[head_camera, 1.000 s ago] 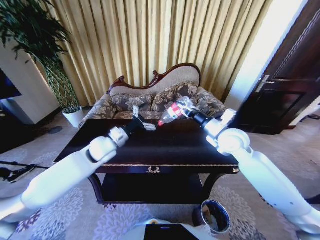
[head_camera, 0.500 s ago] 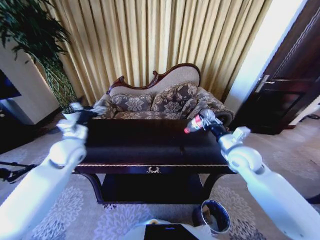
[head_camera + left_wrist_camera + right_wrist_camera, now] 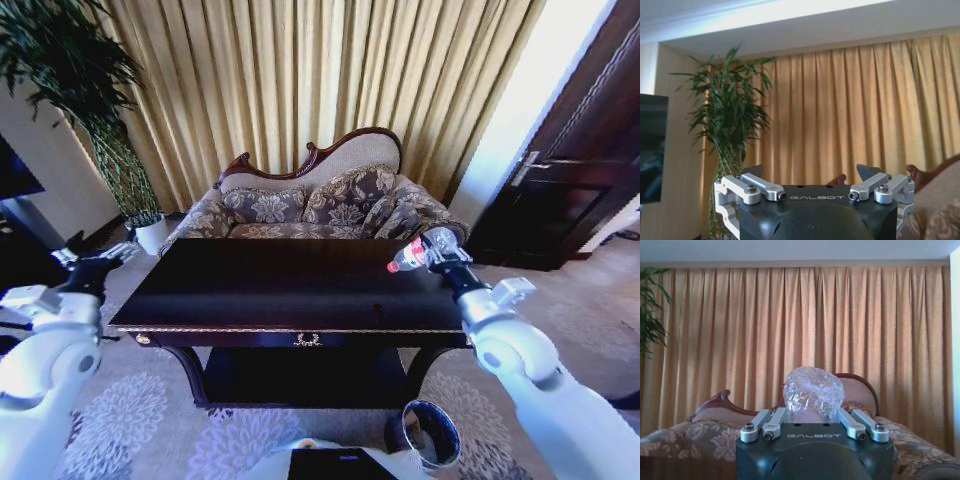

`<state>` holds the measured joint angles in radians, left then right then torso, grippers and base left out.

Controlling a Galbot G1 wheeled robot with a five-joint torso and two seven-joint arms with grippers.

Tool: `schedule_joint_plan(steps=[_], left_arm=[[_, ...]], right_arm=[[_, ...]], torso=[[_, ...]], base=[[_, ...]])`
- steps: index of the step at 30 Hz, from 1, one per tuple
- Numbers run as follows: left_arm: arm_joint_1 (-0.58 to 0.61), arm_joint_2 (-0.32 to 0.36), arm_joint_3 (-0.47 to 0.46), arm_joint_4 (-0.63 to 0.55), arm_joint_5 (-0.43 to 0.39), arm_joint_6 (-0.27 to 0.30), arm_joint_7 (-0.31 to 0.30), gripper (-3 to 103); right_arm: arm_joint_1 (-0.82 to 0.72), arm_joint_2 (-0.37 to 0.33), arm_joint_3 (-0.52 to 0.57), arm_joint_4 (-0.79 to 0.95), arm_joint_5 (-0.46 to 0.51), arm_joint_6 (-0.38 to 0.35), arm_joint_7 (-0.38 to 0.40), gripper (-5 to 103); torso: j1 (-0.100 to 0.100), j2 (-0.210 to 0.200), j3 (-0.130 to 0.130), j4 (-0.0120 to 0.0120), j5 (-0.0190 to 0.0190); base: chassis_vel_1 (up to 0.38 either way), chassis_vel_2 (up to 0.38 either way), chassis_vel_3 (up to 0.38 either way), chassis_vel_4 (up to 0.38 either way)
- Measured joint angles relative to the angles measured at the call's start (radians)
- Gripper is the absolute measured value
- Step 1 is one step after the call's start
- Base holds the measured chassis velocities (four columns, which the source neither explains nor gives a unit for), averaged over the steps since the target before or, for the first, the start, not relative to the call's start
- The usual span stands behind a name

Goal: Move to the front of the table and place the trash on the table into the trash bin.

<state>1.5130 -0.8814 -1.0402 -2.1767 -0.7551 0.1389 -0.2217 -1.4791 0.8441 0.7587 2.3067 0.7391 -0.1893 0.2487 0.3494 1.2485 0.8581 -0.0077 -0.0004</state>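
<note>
R gripper (image 3: 432, 247) over table's (image 3: 290, 300) right edge, fingers (image 3: 771, 422) clamped on bottle (image 3: 412, 254), held high, prob. for carry to bin (image 3: 430, 432) on floor below. L gripper (image 3: 88, 268) off table's left side, fingers (image 3: 762, 187) wide, empty.

Table (image 3: 290, 300) centre. Sofa (image 3: 310, 205) behind its far edge, plant (image 3: 80, 110) off far-left corner. Trash bin (image 3: 432, 432) on floor before near-right corner. Right gripper (image 3: 432, 252) holds bottle (image 3: 410, 256) above right edge; left gripper (image 3: 98, 268) left of the left edge.
</note>
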Motion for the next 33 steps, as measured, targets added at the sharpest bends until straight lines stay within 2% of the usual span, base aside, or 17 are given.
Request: schedule_joint_plan(steps=[3,12,19,33], left_arm=[[0.03,-0.027,-0.001,-0.031,0.003,0.033,0.013,100],[0.087,-0.051,-0.009,-0.118,0.01,0.085,0.019,100],[0.127,-0.059,-0.04,-0.156,0.008,0.089,0.024,100],[0.155,-0.054,-0.046,-0.175,0.018,0.083,0.035,100]], right_arm=[[-0.069,0.015,0.015,0.023,-0.038,0.0,-0.004,28],[-0.098,0.04,-0.023,0.058,-0.082,-0.029,-0.006,28],[-0.106,0.051,-0.013,0.079,-0.084,-0.03,-0.005,28],[-0.107,0.044,0.02,0.092,-0.077,-0.035,-0.005,28]], torso=[[0.0,0.0,0.0,-0.0001,0.0],[0.0,0.0,0.0,0.0002,0.0002],[0.0,0.0,0.0,0.0002,0.0003],[0.0,0.0,0.0,0.0002,0.0001]], base=[[0.0,0.0,0.0,0.0],[0.0,0.0,0.0,0.0],[0.0,0.0,0.0,0.0],[0.018,-0.02,-0.022,0.022]])
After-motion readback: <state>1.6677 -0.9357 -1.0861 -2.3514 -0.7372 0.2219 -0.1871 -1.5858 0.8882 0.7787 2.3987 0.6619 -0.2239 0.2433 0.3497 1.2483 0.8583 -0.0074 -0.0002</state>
